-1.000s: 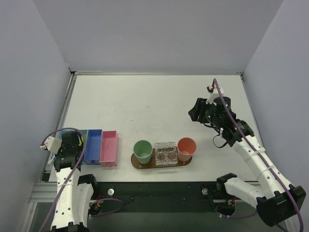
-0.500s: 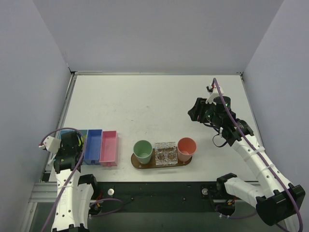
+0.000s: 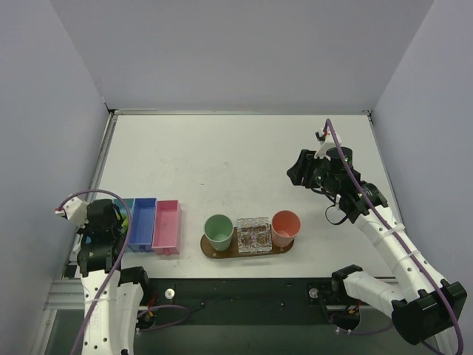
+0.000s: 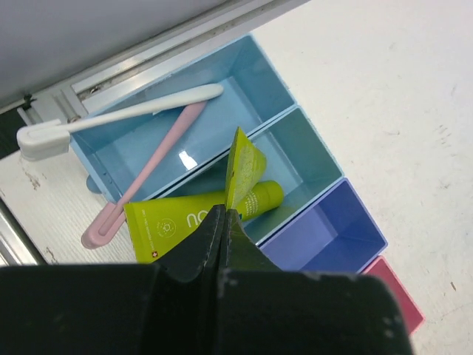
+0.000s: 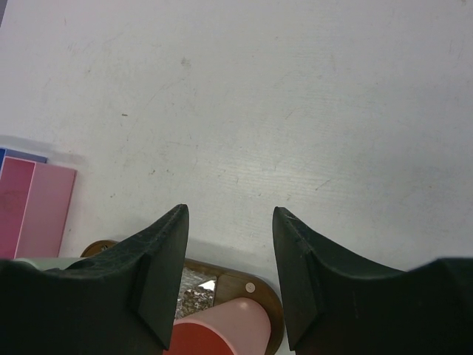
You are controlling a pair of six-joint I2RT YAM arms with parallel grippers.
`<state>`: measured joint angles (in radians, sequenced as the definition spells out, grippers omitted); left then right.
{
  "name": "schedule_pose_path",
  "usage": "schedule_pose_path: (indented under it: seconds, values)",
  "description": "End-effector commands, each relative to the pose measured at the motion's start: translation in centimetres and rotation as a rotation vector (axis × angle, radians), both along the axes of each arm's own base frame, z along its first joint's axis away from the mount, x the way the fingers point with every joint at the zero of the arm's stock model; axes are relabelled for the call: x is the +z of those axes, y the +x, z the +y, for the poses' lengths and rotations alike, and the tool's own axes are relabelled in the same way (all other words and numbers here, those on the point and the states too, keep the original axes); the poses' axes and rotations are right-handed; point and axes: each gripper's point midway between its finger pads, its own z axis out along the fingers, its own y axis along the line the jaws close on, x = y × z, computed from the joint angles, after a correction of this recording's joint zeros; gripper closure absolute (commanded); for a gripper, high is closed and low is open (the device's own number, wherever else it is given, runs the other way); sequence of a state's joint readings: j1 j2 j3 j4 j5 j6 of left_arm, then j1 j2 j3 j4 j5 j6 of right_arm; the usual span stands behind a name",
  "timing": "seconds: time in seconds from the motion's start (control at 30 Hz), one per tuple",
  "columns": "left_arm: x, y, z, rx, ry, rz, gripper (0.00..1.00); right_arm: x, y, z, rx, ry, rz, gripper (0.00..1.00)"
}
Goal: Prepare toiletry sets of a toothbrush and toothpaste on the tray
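Observation:
My left gripper is shut on a lime-green toothpaste tube and holds it above the teal bin. A second green tube lies in that bin. A pink toothbrush and a white toothbrush lie in the light-blue bin. The oval wooden tray stands at the near middle of the table. It carries a green cup, a clear glass holder and a coral cup. My right gripper is open and empty, above the table behind the tray's right end.
A blue bin and a pink bin stand in a row right of the teal one, left of the tray. An aluminium rail runs along the table's left edge. The coral cup is just below my right fingers.
My left wrist has risen and shifted slightly left over the bins, with the green tube in its jaws. The right arm has barely moved.

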<state>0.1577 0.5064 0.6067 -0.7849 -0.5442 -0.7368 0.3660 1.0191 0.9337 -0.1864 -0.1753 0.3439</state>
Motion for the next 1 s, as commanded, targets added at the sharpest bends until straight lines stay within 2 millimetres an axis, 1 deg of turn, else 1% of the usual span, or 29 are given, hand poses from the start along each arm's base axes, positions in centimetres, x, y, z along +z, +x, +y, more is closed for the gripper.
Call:
schedule_pose_path:
  seconds: [0.0,0.17,0.23,0.3,0.4,0.57,0.73,0.77,0.83,0.87,0.97]
  values:
    - [4.9,1.8,-0.1,-0.119,0.122,-0.142,1.0,1.0,0.5,0.4,0.006,0.034,-0.022,0.56]
    - [5.9,2.3,-0.7,-0.193,0.161,-0.191,1.0,1.0,0.4,0.5,0.009,0.039,-0.017,0.56]
    - [6.0,2.6,-0.9,-0.212,0.16,-0.195,1.0,1.0,0.3,0.5,0.011,0.04,-0.018,0.56]
    - [6.4,3.1,-1.7,-0.267,0.154,-0.21,1.0,1.1,0.2,0.5,0.01,0.043,-0.018,0.56]
    - [7.2,3.5,-2.2,-0.315,0.172,-0.216,1.0,1.3,0.2,0.5,0.01,0.046,-0.022,0.56]
    - [8.2,3.3,-3.0,-0.396,0.205,-0.183,1.0,1.4,-0.1,0.6,0.022,0.048,-0.015,0.56]
    - [9.1,3.3,-3.9,-0.477,0.23,-0.165,1.0,1.8,-0.3,0.7,0.031,0.052,-0.02,0.56]
    - [9.8,3.3,-4.2,-0.498,0.239,-0.174,1.0,1.9,-0.4,0.7,0.033,0.054,-0.017,0.56]
    - [10.3,3.1,-4.2,-0.52,0.264,-0.152,1.0,2.2,-0.5,0.7,0.032,0.057,-0.023,0.56]
    - [11.1,3.0,-4.3,-0.533,0.281,-0.154,1.0,2.2,-0.5,0.7,0.034,0.057,-0.023,0.56]
    - [11.8,2.8,-4.2,-0.565,0.328,-0.115,1.0,2.4,-0.6,0.7,0.034,0.059,-0.023,0.55]
